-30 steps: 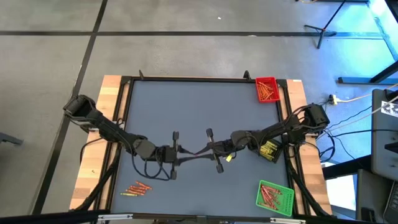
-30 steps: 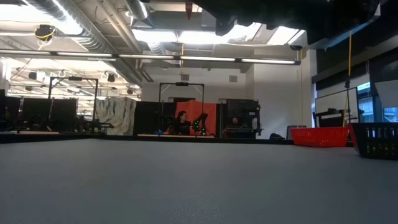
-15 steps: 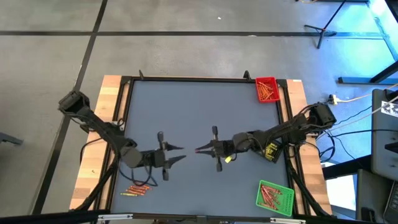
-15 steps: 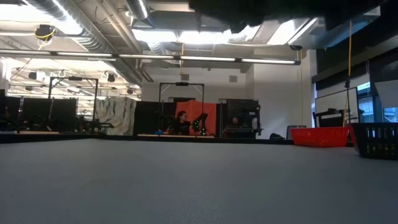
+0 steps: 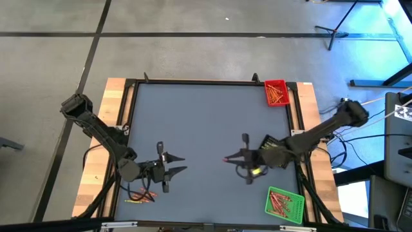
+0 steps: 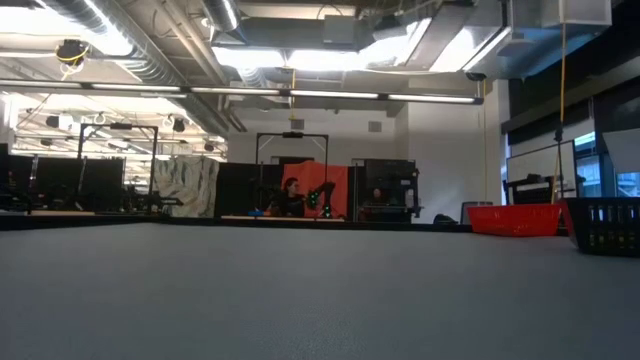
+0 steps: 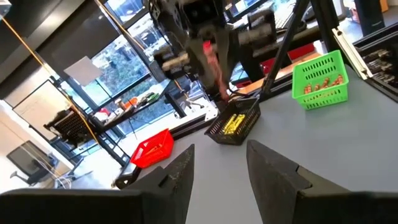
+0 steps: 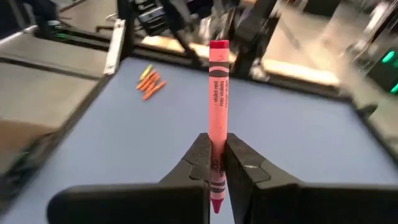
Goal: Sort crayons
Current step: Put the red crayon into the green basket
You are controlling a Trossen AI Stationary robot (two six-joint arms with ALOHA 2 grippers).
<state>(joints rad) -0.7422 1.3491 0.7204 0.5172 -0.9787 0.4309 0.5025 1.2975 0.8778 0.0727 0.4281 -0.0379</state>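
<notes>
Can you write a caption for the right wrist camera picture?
Right gripper pinches a red crayon above the blue table.

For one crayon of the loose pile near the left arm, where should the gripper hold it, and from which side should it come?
Grip a crayon of the pile at its middle, coming from straight above with the fingers across its width. The sticks lie flat on the table and close together, so probably take an outer one first.

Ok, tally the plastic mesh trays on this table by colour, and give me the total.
Red plastic mesh tray: 1
Green plastic mesh tray: 1
Black plastic mesh tray: 1
Total: 3
</notes>
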